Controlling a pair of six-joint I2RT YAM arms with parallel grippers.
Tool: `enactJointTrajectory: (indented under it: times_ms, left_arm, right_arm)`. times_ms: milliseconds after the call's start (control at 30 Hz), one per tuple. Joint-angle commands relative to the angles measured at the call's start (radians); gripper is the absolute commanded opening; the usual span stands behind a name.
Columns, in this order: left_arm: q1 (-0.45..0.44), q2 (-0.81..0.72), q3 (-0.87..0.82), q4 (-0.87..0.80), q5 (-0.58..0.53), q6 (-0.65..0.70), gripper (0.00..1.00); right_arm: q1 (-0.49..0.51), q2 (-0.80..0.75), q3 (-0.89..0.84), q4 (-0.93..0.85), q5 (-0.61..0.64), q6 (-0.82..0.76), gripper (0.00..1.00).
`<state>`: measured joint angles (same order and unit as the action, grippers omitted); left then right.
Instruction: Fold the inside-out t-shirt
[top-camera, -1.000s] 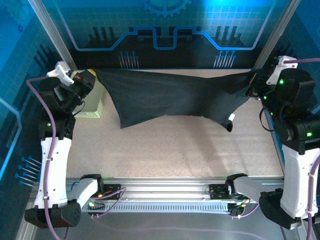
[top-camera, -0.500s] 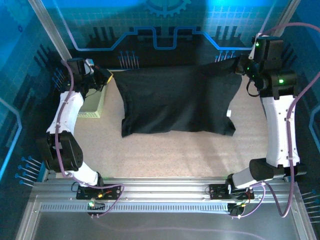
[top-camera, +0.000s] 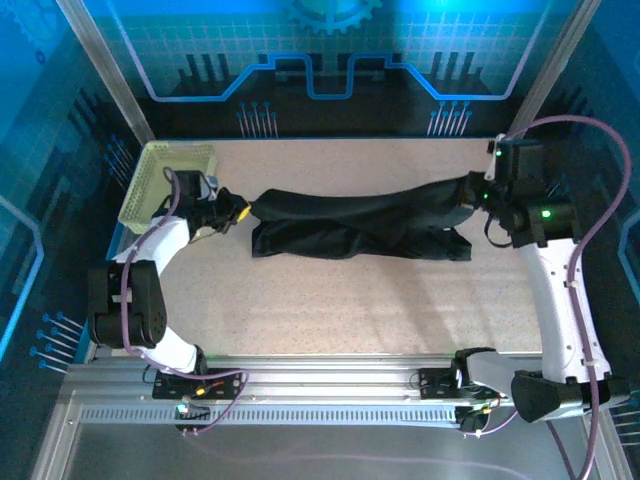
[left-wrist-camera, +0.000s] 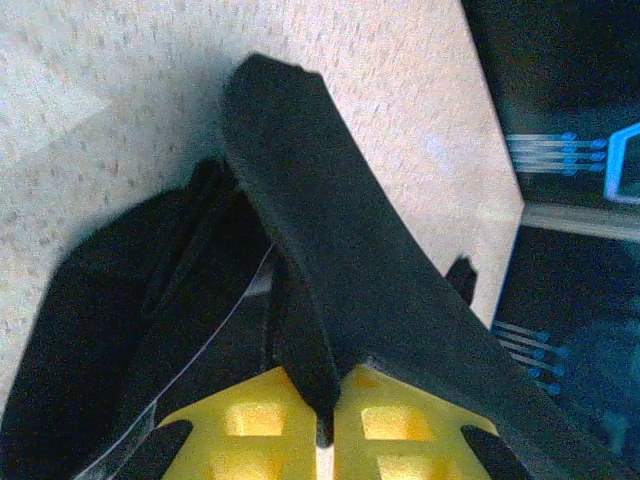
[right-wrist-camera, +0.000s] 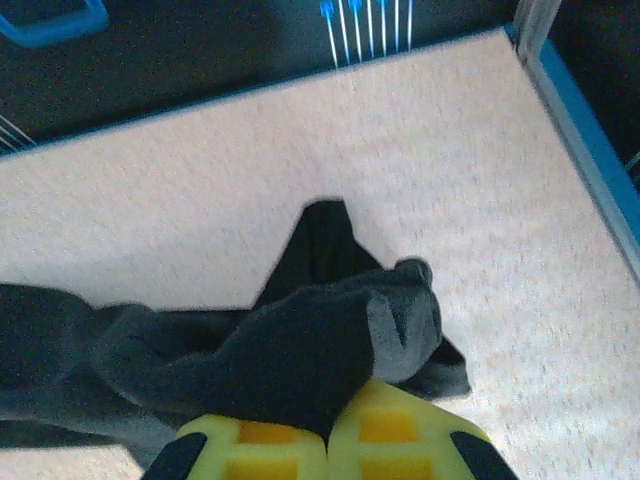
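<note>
Two grippers each held one end of the t-shirt (top-camera: 360, 222): left gripper (top-camera: 238, 210) and right gripper (top-camera: 470, 190), both clamped on black cloth. The shirt was bunched in a band across the table (top-camera: 330, 300), mid-depth. Wrist views showed yellow pads (left-wrist-camera: 250, 420) pinching folds; overhead couldn't. Basket (top-camera: 170, 178) sat far-left, near the left gripper. Open tabletop lay toward the arm bases.

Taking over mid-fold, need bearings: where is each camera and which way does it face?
Top external: above and behind the bases, looking down at the table; both arms show, left gripper and right gripper pinching t-shirt ends.
Left wrist: on the left arm, looking along its yellow fingers at pinched fabric.
Right wrist: likewise on the right arm, facing the table's far edge.
All share the t-shirt.
</note>
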<state>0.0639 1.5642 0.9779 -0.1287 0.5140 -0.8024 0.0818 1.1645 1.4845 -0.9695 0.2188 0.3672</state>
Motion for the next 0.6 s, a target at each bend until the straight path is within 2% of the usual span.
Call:
enactJointTrajectory:
  times_ms: [0,167,267,400,567]
  left_arm:
    - [-0.008,0.056,0.006,0.066,-0.009,0.060,0.10]
    - [-0.009,0.193,0.126,0.081,0.002,0.076,0.11]
    - [-0.009,0.218,0.172,0.066,-0.040,0.104,0.23]
    - [-0.007,0.188,0.152,0.026,-0.131,0.129,0.38]
    - [-0.045,0.115,0.100,-0.032,-0.195,0.140,0.47]
  right_arm:
    - [-0.022,0.018,-0.071,0.059,-0.009,0.019,0.00]
    - [-0.022,0.083,-0.035,0.112,-0.036,0.012,0.00]
    - [-0.023,0.133,0.029,0.098,0.000,0.006,0.00]
    - [-0.025,0.152,0.050,0.109,-0.004,0.002,0.00]
    - [-0.024,0.160,0.034,0.122,-0.023,0.006,0.00]
